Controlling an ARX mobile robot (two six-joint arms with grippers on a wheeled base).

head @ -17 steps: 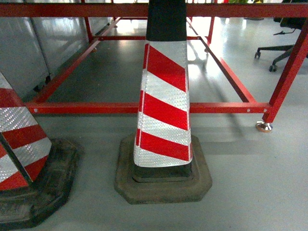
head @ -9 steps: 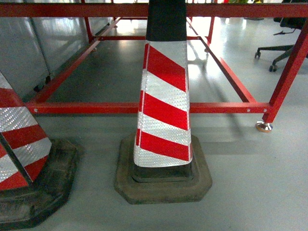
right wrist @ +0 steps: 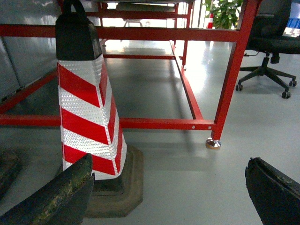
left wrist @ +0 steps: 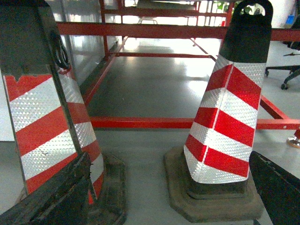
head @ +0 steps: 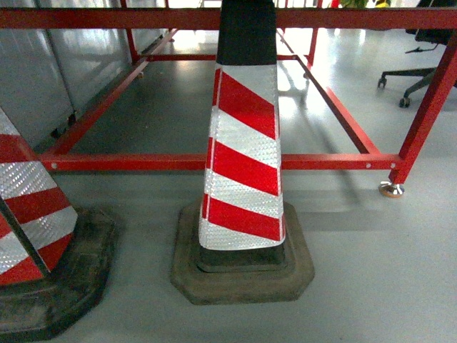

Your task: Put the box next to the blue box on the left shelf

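On the grey floor before us stand two striped cones and a red frame; both tools hang spread and empty. Box and shelf are unseen, so we judge we must first find them.

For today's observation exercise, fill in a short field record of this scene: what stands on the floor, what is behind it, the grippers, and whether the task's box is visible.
Centre cone: red-and-white striped cone on a dark base, upright
Second cone: at left, partly cut off
Behind: red tubular frame
Far right: office chair
Left gripper: jaws apart, empty
Right gripper: jaws apart, empty
Blue box: not visible
Left shelf: not visible
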